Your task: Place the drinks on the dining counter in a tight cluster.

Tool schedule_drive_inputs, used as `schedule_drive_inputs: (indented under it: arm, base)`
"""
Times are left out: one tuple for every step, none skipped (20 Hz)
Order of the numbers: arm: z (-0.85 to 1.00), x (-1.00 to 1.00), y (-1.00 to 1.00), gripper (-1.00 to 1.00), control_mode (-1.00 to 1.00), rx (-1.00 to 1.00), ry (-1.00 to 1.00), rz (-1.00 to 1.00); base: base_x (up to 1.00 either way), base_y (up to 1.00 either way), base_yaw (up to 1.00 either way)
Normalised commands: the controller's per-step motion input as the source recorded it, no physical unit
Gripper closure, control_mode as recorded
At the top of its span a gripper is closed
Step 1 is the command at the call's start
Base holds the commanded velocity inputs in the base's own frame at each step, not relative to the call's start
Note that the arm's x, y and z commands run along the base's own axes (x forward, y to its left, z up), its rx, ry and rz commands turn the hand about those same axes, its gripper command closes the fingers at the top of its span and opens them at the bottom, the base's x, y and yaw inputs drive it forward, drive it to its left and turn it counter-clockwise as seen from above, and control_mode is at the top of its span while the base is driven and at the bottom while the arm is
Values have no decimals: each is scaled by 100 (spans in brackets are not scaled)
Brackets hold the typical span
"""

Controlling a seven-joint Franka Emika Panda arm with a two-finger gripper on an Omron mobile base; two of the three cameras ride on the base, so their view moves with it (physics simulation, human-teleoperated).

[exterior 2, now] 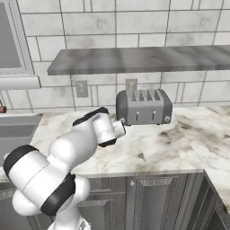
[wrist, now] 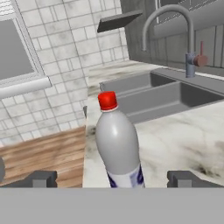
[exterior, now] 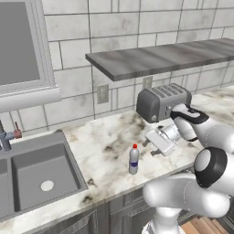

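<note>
A small light grey bottle (exterior: pixel 133 159) with a red cap and a blue label stands upright on the marble counter (exterior: pixel 109 146), near its front edge, between the sink (exterior: pixel 36 176) and the toaster (exterior: pixel 161 101). The hand view shows the same bottle (wrist: pixel 118 144) close up and centred between the two dark fingertips (wrist: pixel 41 178), which stand far apart on either side of it without touching it. The gripper (wrist: pixel 113 179) is therefore spread wide and holds nothing.

In the left base view the white arm rises from the lower right, bends at a dark-jointed elbow, and reaches over the counter toward the left; the gripper (exterior: pixel 154 142) lies low over the marble just beside the bottle on its toaster side, pointing roughly level toward it. In the right base view the forearm crosses in front of the counter and covers the spot where the bottle stands, ending just left of the toaster (exterior 2: pixel 143 107).

The left base view shows the sink basin with its drain, the red-handled tap (exterior: pixel 10 136) and the window sill above it. The right base view shows the counter (exterior 2: pixel 179 139) running on to the right, turning a corner, and the grey cabinet doors (exterior 2: pixel 157 197) beneath. A grey wall shelf (exterior: pixel 160 57) hangs above the toaster. The hand view adds the curved faucet (wrist: pixel 175 35) beyond the sink (wrist: pixel 153 94) and a wooden floor (wrist: pixel 43 153) past the counter edge.
</note>
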Motion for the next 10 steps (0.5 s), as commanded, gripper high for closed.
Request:
schedule_drive_inputs:
  arm:
    - [-11, 0, 13, -100, -100, 0, 0, 0]
    - [-10, 0, 17, -100, -100, 0, 0, 0]
    - [-9, 0, 17, -100, -100, 0, 0, 0]
    - [-8, 0, 19, -100, -100, 0, 0, 0]
    - [-6, 0, 22, -100, -100, 0, 0, 0]
    - [-3, 0, 23, -100, -100, 0, 0, 0]
    - [-2, 0, 26, -100, -100, 0, 0, 0]
    - [-2, 0, 24, -100, -100, 0, 0, 0]
    - [-3, 0, 21, -100, -100, 0, 0, 0]
    - [-4, 0, 20, -100, -100, 0, 0, 0]
  base:
    - [0, 0, 0]
    - [0, 0, 0]
    - [0, 0, 0]
    - [0, 0, 0]
    - [0, 0, 0]
    - [0, 0, 0]
    - [0, 0, 0]
    - [0, 0, 0]
    - [0, 0, 0]
    - [0, 0, 0]
